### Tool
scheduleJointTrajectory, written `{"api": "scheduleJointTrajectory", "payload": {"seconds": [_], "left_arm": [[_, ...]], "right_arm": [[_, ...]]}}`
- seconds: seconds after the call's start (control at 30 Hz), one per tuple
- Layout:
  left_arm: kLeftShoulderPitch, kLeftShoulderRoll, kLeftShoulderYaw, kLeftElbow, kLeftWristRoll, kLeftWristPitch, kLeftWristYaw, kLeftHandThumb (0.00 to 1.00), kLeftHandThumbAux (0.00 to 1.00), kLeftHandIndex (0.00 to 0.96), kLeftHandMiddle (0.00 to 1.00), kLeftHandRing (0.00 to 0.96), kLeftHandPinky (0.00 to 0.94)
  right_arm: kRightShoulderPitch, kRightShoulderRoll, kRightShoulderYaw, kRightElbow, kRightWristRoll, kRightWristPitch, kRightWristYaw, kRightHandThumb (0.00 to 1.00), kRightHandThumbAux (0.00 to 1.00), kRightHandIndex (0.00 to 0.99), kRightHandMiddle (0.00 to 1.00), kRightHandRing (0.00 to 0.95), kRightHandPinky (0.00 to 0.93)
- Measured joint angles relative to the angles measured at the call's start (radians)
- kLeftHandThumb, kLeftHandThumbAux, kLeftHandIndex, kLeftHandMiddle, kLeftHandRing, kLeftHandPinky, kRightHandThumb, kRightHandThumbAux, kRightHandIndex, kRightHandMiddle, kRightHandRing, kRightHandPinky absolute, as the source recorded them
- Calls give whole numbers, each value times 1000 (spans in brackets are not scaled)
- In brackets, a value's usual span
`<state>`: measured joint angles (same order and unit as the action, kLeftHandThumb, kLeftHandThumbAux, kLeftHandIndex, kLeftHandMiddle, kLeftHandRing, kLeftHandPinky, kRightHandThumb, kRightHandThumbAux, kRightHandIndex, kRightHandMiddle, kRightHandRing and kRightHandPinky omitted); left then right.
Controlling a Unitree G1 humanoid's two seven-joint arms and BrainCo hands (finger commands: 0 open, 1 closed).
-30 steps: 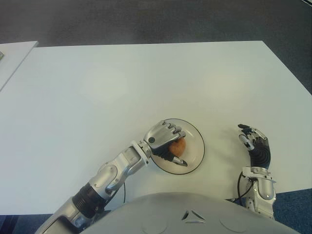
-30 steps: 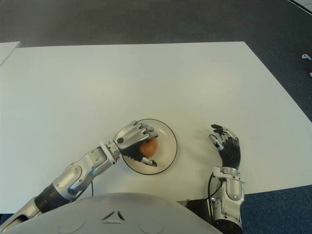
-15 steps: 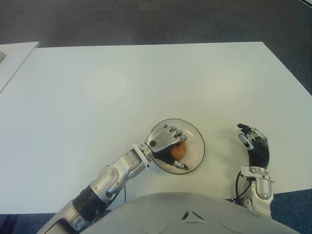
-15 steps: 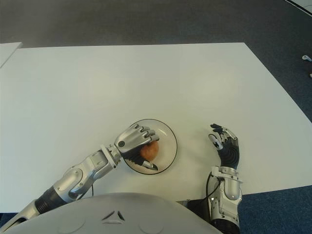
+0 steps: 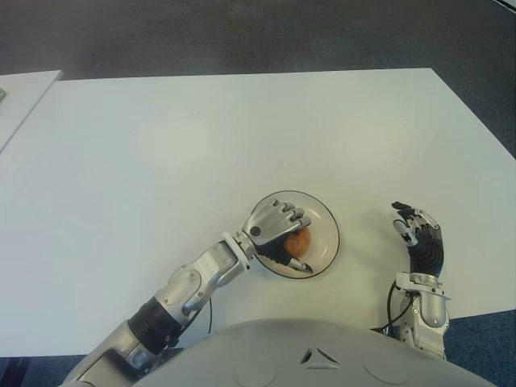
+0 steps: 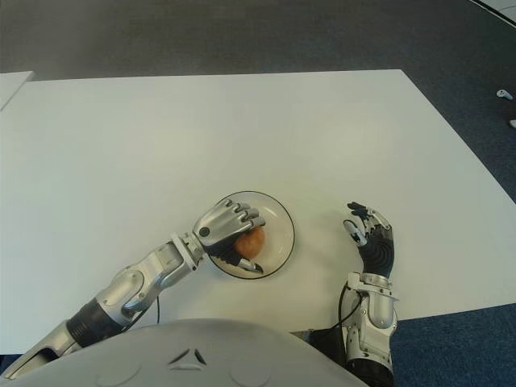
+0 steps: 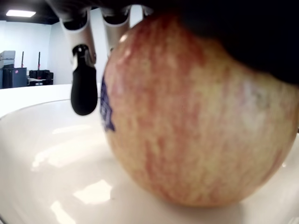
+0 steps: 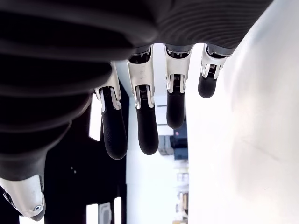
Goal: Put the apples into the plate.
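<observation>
Since the earlier frames, little has been shifted: the plate [image 5: 321, 219] is seen slightly farther up the table, and the left hand [image 5: 276, 226] has been kept over it with the apple [image 5: 297, 241] underneath. The apple is enclosed by the curled fingers [image 7: 83, 91] of the left hand, and in the left wrist view its underside is shown touching the plate's white inner surface. A dark blue sticker is visible on the apple's red and yellow skin.

The right hand [image 5: 420, 239] is held to the right of the plate, well apart from it, near the table's front edge; its fingers [image 8: 148, 128] are relaxed and separated, with nothing grasped between them.

The table [image 5: 242, 137] is a wide white surface, and its far and right edges are bordered by dark grey carpet [image 5: 242, 36]. Part of a second white table [image 5: 20, 93] is seen at the far left, separated from the main one by a narrow gap. A small white object [image 6: 505, 94] is seen on the carpet at the far right; what it is cannot be told. In the left wrist view, a bright room with a ceiling light is glimpsed beyond the plate's rim.
</observation>
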<state>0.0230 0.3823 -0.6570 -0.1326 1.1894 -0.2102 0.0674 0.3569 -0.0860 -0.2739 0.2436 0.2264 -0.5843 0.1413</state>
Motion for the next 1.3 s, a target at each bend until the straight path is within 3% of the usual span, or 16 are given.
{"api": "scheduleJointTrajectory", "payload": {"seconds": [0.03, 0.07, 0.13, 0.23, 0.3, 0.5, 1.3], "left_arm": [[-3, -3, -1, 7, 0, 0, 6, 724, 689, 439, 685, 680, 687], [-5, -5, 0, 12, -1, -1, 12, 719, 690, 437, 648, 639, 648], [-3, -8, 1, 18, -13, -3, 18, 425, 448, 220, 297, 289, 307], [-1, -7, 1, 17, -34, -6, -4, 246, 281, 72, 97, 94, 100], [-2, -5, 3, 16, -42, -6, -21, 200, 233, 36, 49, 48, 51], [-9, 5, 9, -1, -58, -12, -65, 147, 170, 3, 5, 5, 5], [-7, 44, 31, -33, -61, -52, -57, 160, 181, 0, 0, 0, 0]], "right_arm": [[-1, 0, 0, 1, -1, -1, -1, 225, 631, 459, 381, 215, 8], [-2, 0, 0, 2, -1, -1, -1, 225, 631, 459, 380, 214, 9], [-4, 1, 0, 3, -2, -3, -2, 226, 630, 460, 376, 211, 8], [-7, 1, 0, 7, -3, -5, -4, 229, 628, 464, 375, 208, 4], [-9, 1, 0, 9, -4, -6, -4, 229, 626, 467, 375, 207, 2], [-14, 1, 2, 15, -9, -12, -7, 222, 618, 475, 373, 200, 0], [-42, 1, 13, 56, -13, -72, 7, 231, 601, 457, 419, 226, 1]]}}
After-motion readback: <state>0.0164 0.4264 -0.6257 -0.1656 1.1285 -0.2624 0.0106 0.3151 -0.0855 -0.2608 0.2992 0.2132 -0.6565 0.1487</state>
